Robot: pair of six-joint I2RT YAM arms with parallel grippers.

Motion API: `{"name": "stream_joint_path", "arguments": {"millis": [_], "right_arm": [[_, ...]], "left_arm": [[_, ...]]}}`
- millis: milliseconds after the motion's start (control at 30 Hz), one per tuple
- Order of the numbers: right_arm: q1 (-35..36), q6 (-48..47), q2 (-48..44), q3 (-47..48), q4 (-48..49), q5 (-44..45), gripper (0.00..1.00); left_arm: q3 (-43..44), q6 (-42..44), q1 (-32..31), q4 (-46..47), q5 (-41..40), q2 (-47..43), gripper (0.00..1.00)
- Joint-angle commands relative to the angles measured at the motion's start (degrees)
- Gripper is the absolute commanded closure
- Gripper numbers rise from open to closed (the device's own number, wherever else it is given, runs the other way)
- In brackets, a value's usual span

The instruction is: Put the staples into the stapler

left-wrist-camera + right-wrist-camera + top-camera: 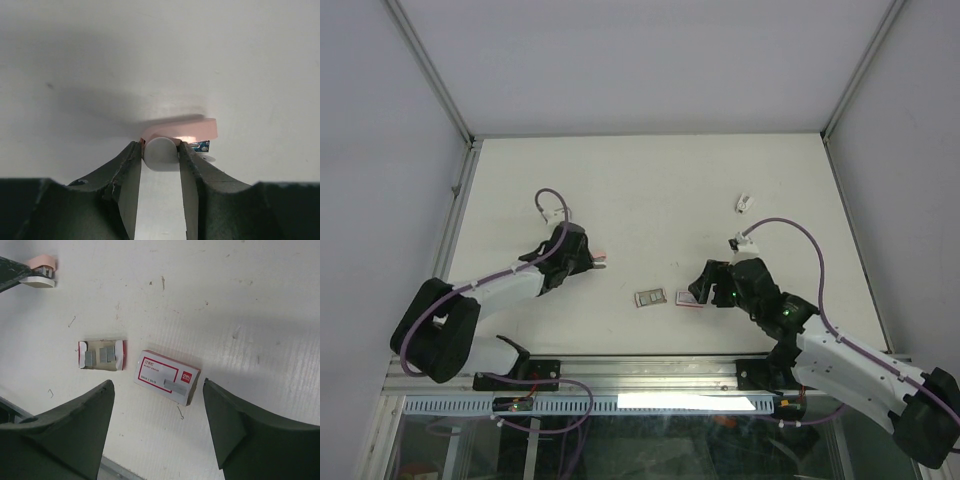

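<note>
The stapler (601, 258) is small, pink on top with a white base. My left gripper (588, 262) is shut on its rear end (161, 151) and the pink arm (186, 131) points away from me. The white staple box with a red label (166, 377) lies flat with a loose staple strip on top. Its grey inner tray (101, 355), holding silvery strips, lies just left of it. My right gripper (156, 386) is open and hovers above the box, a jaw on each side. In the top view the tray (650, 298) and box (688, 299) lie near the front edge, beside my right gripper (699, 286).
A small white oblong object (744, 203) lies at the back right. A few stray bent staples (180, 412) lie on the table near the box. The metal front rail (650, 372) runs close below the tray. The stapler also shows in the right wrist view (42, 270).
</note>
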Motion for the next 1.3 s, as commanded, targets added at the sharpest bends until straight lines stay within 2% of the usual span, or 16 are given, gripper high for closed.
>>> {"name": "stream_joint_path", "arguments": {"millis": [0,167,267,367,533,667,833,1000,1267], "right_arm": [[-0.1,0.9,0.9,0.4,3.3,0.9,0.25],[-0.2,1.2,0.9,1.4,2.1,1.1,0.25],[-0.1,0.9,0.1,1.3,2.4,0.7,0.25],[-0.2,-0.5,-0.3,1.6,3.4,-0.1,0.23],[-0.2,-3.8,1.0,3.7,6.8,-4.0,0.17],[-0.2,-5.5,6.9,6.7,11.1,-8.1,0.15],[-0.2,-5.9,19.0,10.7,18.4,-12.9,0.15],[-0.1,-7.0,31.6,15.8,24.0,-18.6,0.19],[-0.2,-10.9,46.0,24.8,28.0,-21.3,0.23]], "left_arm": [[3.4,4.7,-7.1,5.7,3.1,3.4,0.67],[5.4,9.3,-10.9,10.9,6.9,8.9,0.66],[6.7,11.4,-11.4,12.6,9.8,10.5,0.6],[6.5,12.6,-11.4,14.0,10.7,8.7,0.45],[4.3,13.3,-11.2,15.3,7.1,-2.2,0.17],[0.3,12.1,-9.6,17.6,5.8,-12.1,0.05],[-6.3,9.9,-5.3,21.4,6.9,-20.1,0.03],[-12.1,10.6,-5.0,27.2,8.2,-23.4,0.03],[-15.2,10.8,-5.0,33.0,14.6,-20.7,0.08]]}}
